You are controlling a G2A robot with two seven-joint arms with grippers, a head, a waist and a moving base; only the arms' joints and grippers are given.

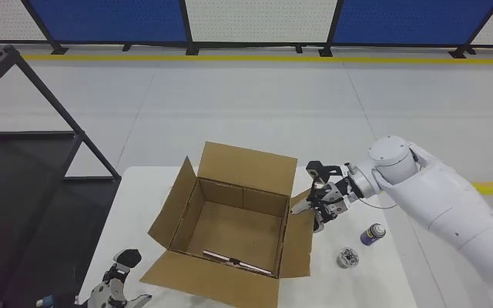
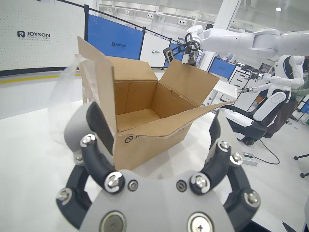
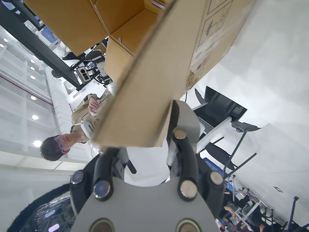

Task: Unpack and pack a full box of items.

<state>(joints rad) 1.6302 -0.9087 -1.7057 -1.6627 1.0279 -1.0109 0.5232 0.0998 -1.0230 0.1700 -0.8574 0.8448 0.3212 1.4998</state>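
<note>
One open brown cardboard box (image 1: pixel 231 223) sat in the middle of the white table (image 1: pixel 370 285), its four flaps spread outward. A slim dark-and-silver item (image 1: pixel 237 262) lay on its floor along the near wall. The right gripper (image 1: pixel 318 206) was at the box's right-side flap (image 3: pixel 144 85), with the flap's edge reaching right into it. It was opening, not clenched on the cardboard. The left gripper (image 2: pixel 157 121) hovered released and empty near the box's front left corner, apart from it. A small bluish bottle (image 1: pixel 373 233) and a round silvery object (image 1: pixel 347 257) were on the table to the right of the box.
</note>
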